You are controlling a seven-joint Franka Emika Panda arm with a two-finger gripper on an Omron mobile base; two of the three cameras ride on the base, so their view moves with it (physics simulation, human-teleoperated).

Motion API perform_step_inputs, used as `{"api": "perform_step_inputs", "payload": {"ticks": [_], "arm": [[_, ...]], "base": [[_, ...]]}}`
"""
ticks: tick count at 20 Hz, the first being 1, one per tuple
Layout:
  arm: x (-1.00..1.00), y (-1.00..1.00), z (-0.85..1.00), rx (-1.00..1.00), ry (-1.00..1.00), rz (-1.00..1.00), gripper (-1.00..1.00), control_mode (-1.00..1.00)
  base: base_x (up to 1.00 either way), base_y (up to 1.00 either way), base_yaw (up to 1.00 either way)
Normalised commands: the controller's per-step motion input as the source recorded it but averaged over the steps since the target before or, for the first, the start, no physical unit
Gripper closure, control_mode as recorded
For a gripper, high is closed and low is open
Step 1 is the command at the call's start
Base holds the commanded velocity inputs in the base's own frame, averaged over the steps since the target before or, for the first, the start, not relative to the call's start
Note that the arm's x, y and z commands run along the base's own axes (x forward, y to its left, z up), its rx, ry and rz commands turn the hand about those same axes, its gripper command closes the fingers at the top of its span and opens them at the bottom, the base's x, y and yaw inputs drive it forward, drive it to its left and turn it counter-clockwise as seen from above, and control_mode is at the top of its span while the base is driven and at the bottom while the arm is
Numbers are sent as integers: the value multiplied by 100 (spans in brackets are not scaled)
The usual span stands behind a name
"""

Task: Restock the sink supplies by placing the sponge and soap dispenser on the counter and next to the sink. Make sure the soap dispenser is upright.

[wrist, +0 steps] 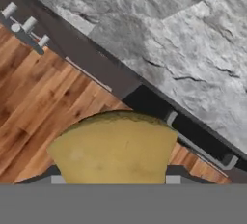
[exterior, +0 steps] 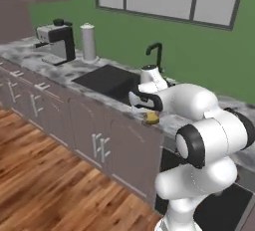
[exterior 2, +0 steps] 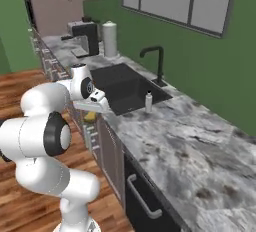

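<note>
Fingers clamping one sponge, one soap dispenser upright

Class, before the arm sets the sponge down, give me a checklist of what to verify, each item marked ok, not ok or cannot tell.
1. Sponge gripped by the hand: ok, it sits between the fingertips.
2. Sponge over the counter: not ok; the hand view shows it over the floor and cabinet front.
3. Free counter beside the sink: ok.
4. Soap dispenser upright by the sink: ok.
5. Dispenser clear of the sponge's path: cannot tell.
</note>
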Motion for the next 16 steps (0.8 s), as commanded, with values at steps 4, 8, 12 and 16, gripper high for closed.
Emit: {"api": "perform_step_inputs", "payload": {"ticks": [4,8,12,16], "arm": [[0,0,0,0,0,0,100,100],[0,0,0,0,0,0,100,100],[0,0,0,0,0,0,100,100],[0,-10,-19,0,0,-13,100,-100]], "base": [[42,49,-72],[36,73,-63],[27,99,-44],[3,12,-18]]}}
